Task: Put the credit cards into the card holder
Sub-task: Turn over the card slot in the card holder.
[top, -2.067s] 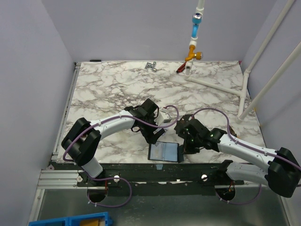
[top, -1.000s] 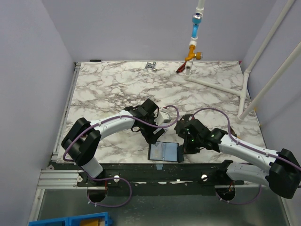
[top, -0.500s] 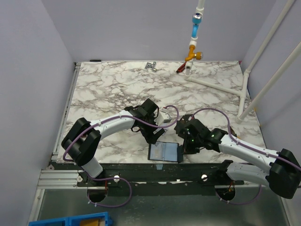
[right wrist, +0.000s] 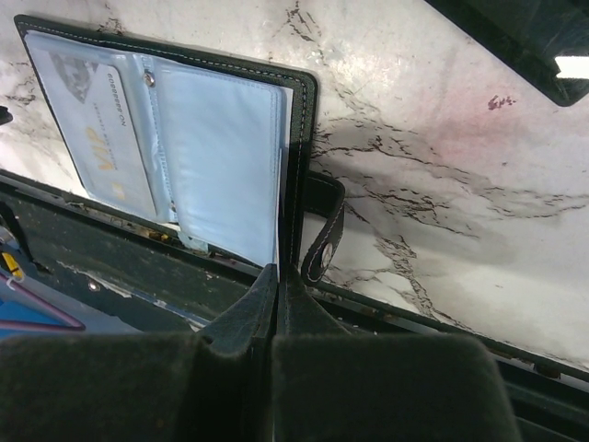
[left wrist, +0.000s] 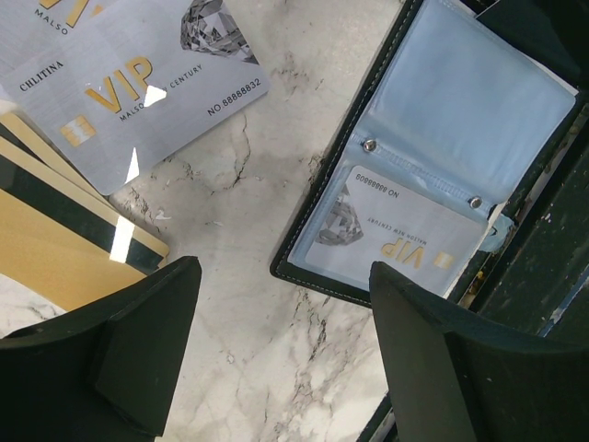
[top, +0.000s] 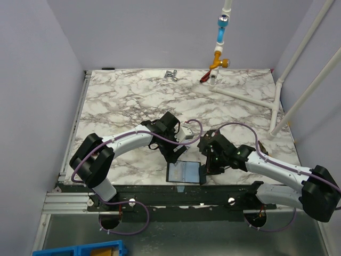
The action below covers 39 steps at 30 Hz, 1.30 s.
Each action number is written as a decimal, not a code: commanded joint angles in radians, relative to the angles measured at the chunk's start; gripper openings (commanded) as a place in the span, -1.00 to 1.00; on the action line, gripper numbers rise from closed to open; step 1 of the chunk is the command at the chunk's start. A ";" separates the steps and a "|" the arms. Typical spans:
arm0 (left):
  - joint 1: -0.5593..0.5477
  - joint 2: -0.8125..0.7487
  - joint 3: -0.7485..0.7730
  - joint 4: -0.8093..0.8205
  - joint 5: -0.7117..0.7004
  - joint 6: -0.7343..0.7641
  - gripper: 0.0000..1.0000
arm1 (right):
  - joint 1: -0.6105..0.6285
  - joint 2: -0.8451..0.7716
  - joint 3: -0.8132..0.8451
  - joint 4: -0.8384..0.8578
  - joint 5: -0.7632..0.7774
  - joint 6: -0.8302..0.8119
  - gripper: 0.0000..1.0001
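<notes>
Left gripper (left wrist: 283, 273) hangs released between the silver VIP card (left wrist: 138, 83) and the open card holder (left wrist: 479, 101) at the table's near edge. I'd pinch that card's free corner, clear of the gold card (left wrist: 51, 253). Right gripper (right wrist: 276, 276) is clenched by the clasp (right wrist: 322, 235).

Black card holder (left wrist: 465, 110) lies open at the bench (left wrist: 239, 304) edge, one silver VIP card (left wrist: 391, 241) sleeved; another silver card (left wrist: 138, 87) overlaps gold cards (left wrist: 46, 249) nearby.

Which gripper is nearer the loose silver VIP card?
Left. The left gripper hovers open beside the silver VIP card; the right gripper is at the card holder's right edge, by the clasp.
</notes>
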 commanded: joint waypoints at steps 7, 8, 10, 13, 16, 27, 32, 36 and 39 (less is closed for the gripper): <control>-0.008 -0.023 -0.026 -0.020 -0.049 0.092 0.41 | 0.006 0.019 -0.033 0.032 -0.042 -0.018 -0.99; -0.009 -0.032 -0.044 -0.009 -0.070 0.111 0.38 | 0.006 0.018 -0.035 0.033 -0.042 -0.019 -0.99; -0.017 -0.047 -0.088 0.017 -0.098 0.148 0.38 | 0.006 0.015 -0.039 0.038 -0.046 -0.018 -0.99; -0.042 -0.058 -0.153 0.055 -0.132 0.188 0.35 | 0.006 0.014 -0.049 0.044 -0.046 -0.012 -0.99; -0.070 -0.058 -0.181 0.090 -0.143 0.190 0.28 | 0.006 0.012 -0.062 0.051 -0.045 -0.006 -0.99; -0.153 -0.026 -0.198 0.123 -0.208 0.188 0.11 | 0.006 -0.063 -0.135 0.134 -0.072 0.045 -0.99; -0.154 -0.035 -0.204 0.121 -0.230 0.193 0.11 | 0.004 -0.104 -0.162 0.231 -0.122 0.066 -0.99; -0.154 -0.034 -0.206 0.118 -0.234 0.193 0.11 | 0.005 -0.102 -0.157 0.265 -0.149 0.060 -0.99; -0.153 -0.034 -0.202 0.117 -0.239 0.193 0.11 | 0.004 -0.119 -0.147 0.266 -0.151 0.053 -0.99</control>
